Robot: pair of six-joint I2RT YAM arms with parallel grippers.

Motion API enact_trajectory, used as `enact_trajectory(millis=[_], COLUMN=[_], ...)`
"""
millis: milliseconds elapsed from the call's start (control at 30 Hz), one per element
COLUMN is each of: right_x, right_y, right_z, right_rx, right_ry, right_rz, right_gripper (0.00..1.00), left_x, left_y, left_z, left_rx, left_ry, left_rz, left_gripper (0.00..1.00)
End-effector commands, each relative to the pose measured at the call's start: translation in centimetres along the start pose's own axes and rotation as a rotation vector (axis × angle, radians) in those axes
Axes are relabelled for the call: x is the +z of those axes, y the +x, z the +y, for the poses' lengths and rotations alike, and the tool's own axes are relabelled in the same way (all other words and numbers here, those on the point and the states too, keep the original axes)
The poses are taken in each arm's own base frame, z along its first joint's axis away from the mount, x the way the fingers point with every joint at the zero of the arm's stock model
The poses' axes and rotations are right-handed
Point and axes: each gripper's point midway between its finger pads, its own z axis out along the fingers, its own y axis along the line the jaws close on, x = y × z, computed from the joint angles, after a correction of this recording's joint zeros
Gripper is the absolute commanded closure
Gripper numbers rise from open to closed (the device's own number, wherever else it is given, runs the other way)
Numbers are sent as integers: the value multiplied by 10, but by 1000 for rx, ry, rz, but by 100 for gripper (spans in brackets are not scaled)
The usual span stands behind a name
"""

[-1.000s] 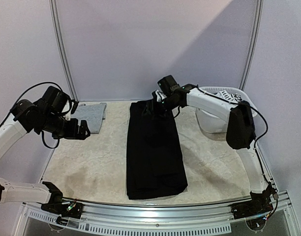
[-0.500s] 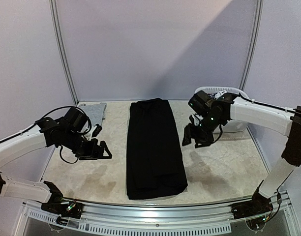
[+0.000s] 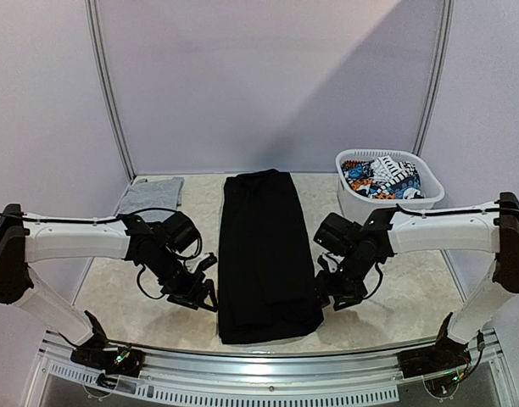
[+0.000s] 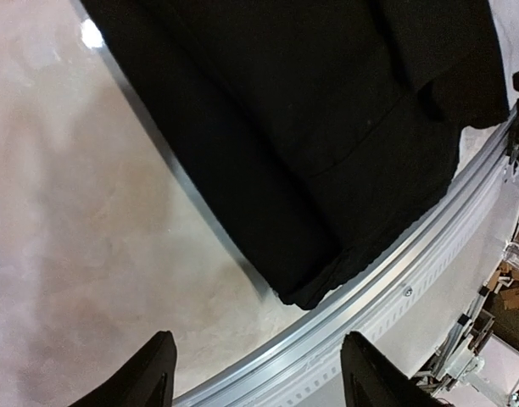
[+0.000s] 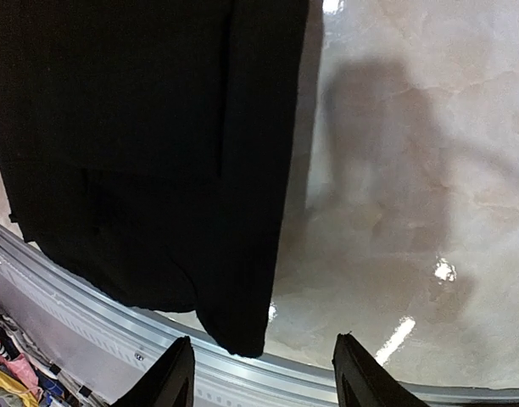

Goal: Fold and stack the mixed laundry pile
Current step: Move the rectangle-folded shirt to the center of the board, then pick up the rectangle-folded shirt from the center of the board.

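Rail of ribbed silver metal point(image 3: 268, 360) runs along the near table edge. Just beyond it lies the near hem of the long black cloth garment point(image 3: 268, 254), flat as 1 tall strip mid-table on the mottled beige tabletop point(image 3: 387, 314). The left gripper point(image 3: 202, 297) sits low beside the near left corner and the right gripper point(image 3: 332, 292) beside the near right corner. Both stand parted with nothing between the fingers. Neither seems to touch cloth, though the top view is too dark there to be sure.

Step judged: pinch the 2 near corners and carry the hem to the far edge, halving the strip. Take all layers at each corner, lift both sides level, and keep the hem off the rail.

Far left is the folded light grey cloth top point(image 3: 151, 195). Far right is the white slotted plastic basket point(image 3: 351, 203), holding the printed cloth piece point(image 3: 382, 174).

1 second ago the left gripper hung by the grey top and the right sat at the garment's far edge. Both have since swung to the near end.
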Motion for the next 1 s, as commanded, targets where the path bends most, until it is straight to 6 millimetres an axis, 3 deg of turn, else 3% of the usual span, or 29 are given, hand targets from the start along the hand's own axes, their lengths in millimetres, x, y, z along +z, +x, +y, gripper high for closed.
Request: enact_trajectory(millis=[0, 200, 467, 567, 767, 967], right_x=[15, 36, 60, 64, 74, 73], right_y=[-1, 4, 19, 26, 39, 41], right_z=[11, 2, -19, -32, -38, -38], right_rx=[12, 28, 43, 59, 94, 103], right_ry=[-43, -33, -16, 14, -3, -10], right_rz=[12, 52, 95, 98, 139, 131], right_gripper=[44, 57, 99, 100, 100, 100], left_x=[15, 26, 40, 45, 61, 68], left_y=[17, 25, 30, 32, 39, 41], left_z=[-4, -1, -5, -5, -7, -12], left_rx=[35, 34, 37, 36, 27, 44], left_ry=[22, 19, 24, 25, 38, 20], left_rz=[83, 117, 160, 176, 222, 226], left_gripper=[33, 36, 45, 46, 56, 59])
